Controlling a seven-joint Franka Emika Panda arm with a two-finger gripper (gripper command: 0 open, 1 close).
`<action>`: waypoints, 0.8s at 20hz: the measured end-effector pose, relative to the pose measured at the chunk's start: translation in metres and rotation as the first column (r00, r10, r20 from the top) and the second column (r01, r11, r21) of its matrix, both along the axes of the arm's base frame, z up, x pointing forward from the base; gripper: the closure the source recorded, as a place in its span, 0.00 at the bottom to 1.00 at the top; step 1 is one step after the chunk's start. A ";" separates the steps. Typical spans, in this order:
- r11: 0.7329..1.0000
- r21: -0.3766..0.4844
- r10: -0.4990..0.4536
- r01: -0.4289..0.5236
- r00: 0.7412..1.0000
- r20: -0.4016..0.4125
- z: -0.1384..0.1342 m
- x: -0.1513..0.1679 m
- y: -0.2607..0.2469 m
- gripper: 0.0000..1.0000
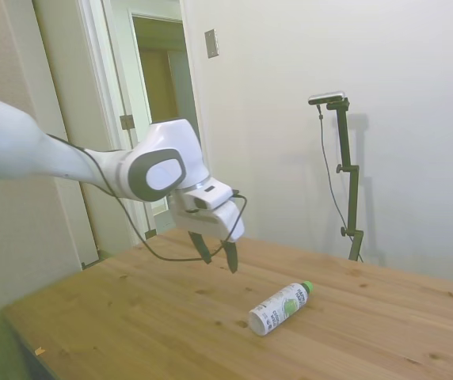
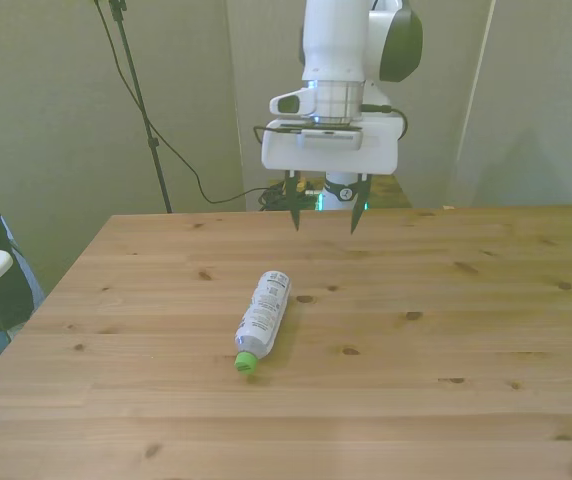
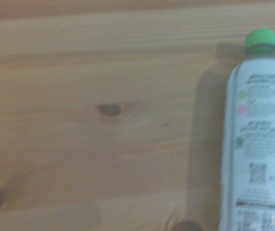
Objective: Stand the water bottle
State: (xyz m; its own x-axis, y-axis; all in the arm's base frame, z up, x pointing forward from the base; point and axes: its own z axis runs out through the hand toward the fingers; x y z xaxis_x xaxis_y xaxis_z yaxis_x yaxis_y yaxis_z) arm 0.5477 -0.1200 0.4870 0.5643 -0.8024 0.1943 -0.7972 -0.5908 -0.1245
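Side view: the water bottle lies flat on the table, well clear of its edges, with the gripper above and apart, fingers spread, empty. Front view: bare wood rings the bottle; the gripper hangs behind it. Wrist view: the bottle lies lengthwise beside bare planks.

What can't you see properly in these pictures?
- Water bottle: the wrist view's edge cuts off its bottom end.
- Label text: blurred in the wrist view, too small in the side and front views.
- Hand: out of the wrist view.
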 end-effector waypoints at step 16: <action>0.997 0.019 -0.079 0.079 0.997 -0.013 -0.077 0.144 -0.094 0.00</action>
State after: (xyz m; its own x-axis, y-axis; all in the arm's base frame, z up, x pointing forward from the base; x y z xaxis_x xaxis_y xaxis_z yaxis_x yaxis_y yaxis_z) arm 0.6914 -0.2137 0.4102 0.5012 -0.8482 0.1714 -0.8428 -0.5234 -0.1258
